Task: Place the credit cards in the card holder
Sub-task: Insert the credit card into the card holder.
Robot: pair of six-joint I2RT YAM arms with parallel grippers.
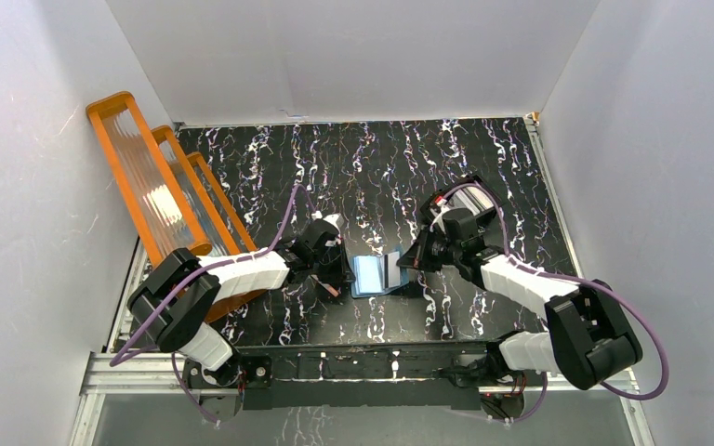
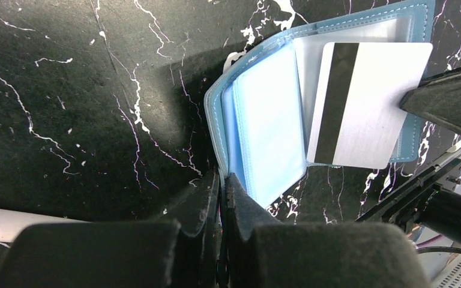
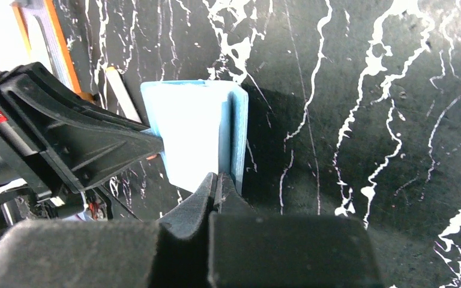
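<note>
The teal-blue card holder (image 2: 258,120) stands open like a book at the table's middle (image 1: 372,276). My left gripper (image 2: 223,179) is shut on the outer edge of its left cover. A silver credit card (image 2: 366,108) with a black stripe lies against the right-hand clear pocket and sticks out past the cover's edge. Whether its edge is inside the pocket I cannot tell. My right gripper (image 3: 217,179) is shut on that card's outer end, and one of its fingers (image 2: 450,102) shows at the card. The right wrist view shows the holder's pale inner side (image 3: 186,126).
A big orange ribbed rack (image 1: 163,186) leans against the left wall. A thin pink-brown stick (image 1: 331,289) lies on the black marbled table (image 1: 353,167) just under my left gripper (image 1: 344,271). My right gripper (image 1: 407,262) is close beside the holder.
</note>
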